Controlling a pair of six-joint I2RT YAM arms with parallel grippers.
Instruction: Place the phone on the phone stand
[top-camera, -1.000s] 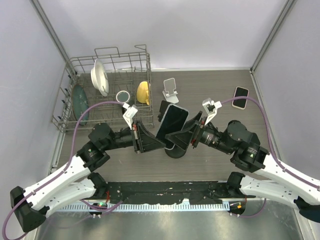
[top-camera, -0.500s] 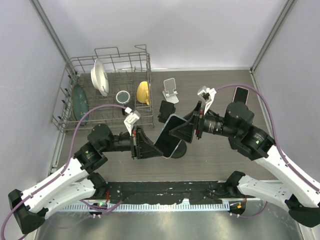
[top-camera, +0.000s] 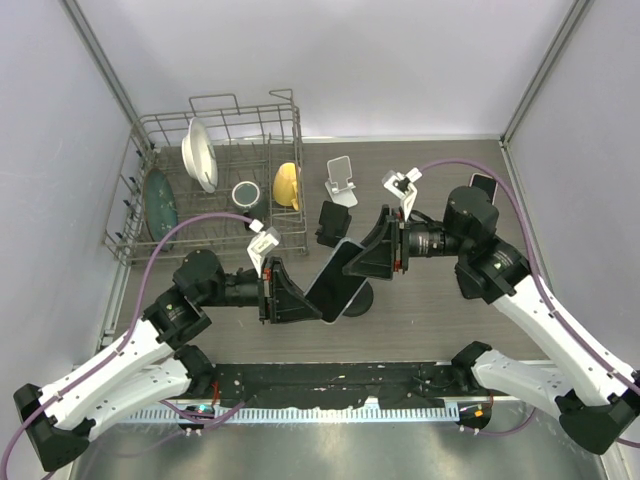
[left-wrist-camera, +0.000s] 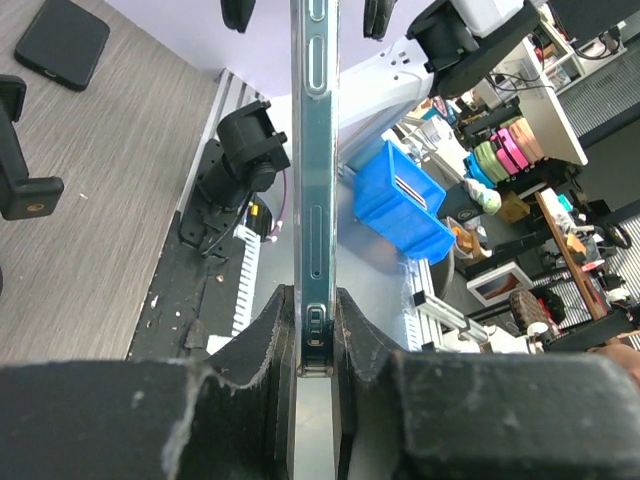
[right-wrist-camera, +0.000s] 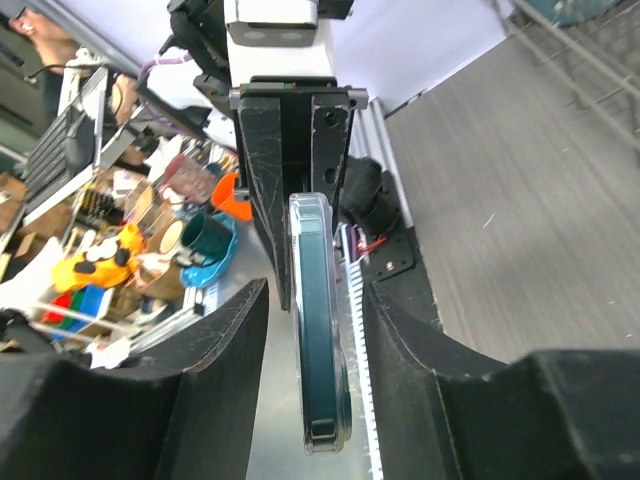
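A dark phone (top-camera: 336, 281) hangs tilted above the table's middle. My left gripper (top-camera: 306, 297) is shut on its lower end; the left wrist view shows the phone (left-wrist-camera: 315, 150) edge-on with my pads (left-wrist-camera: 277, 325) pressed on both faces. My right gripper (top-camera: 357, 263) is open around the upper end. In the right wrist view the phone (right-wrist-camera: 320, 340) stands between the fingers (right-wrist-camera: 235, 330) with a gap on each side. A white phone stand (top-camera: 342, 180) stands behind, at the back middle. A black stand (top-camera: 328, 222) sits nearer, with a black round base (top-camera: 362, 299) under the phone.
A wire dish rack (top-camera: 145, 235) with plates, a cup and a yellow mug fills the back left. A second phone (top-camera: 481, 184) lies at the back right, partly behind my right arm. Walls close in both sides.
The phone has sunk lower and to the left with my left gripper. My right arm has swung toward the back, its open jaws staying around the phone's upper end.
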